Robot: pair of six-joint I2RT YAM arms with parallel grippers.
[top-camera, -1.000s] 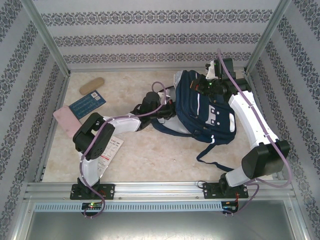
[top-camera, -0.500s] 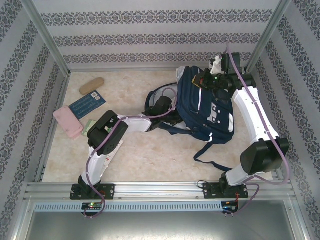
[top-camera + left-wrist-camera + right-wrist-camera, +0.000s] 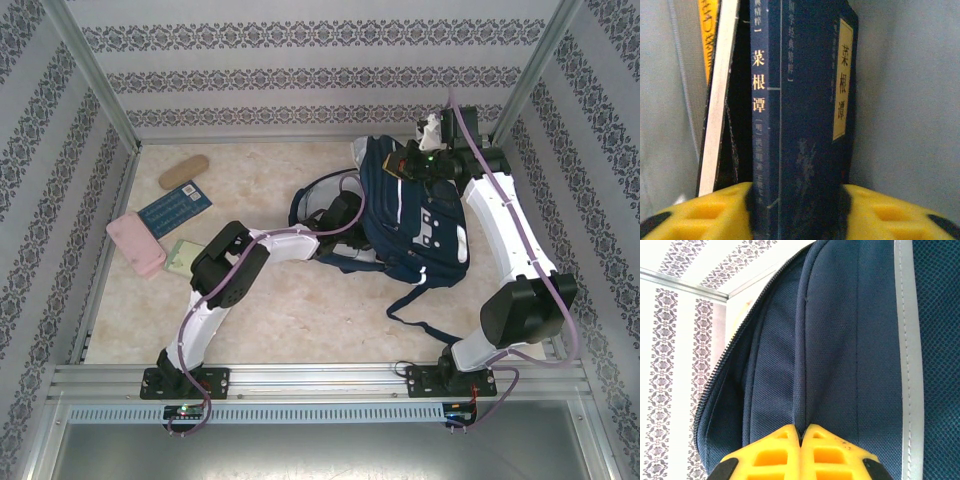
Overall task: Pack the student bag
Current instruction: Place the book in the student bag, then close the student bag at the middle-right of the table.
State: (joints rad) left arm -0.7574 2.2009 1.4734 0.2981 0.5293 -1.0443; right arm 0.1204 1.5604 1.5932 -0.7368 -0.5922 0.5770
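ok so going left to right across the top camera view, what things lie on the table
pink case → blue booklet → student bag

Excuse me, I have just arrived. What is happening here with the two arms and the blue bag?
A robot is packing a navy backpack. The right end effector is shut on a fold of its fabric near the top. The left end effector is inside the bag, with a dark blue book between its fingers; whether they press on it I cannot tell. A pink case and a blue booklet lie on the table, not yet packed.
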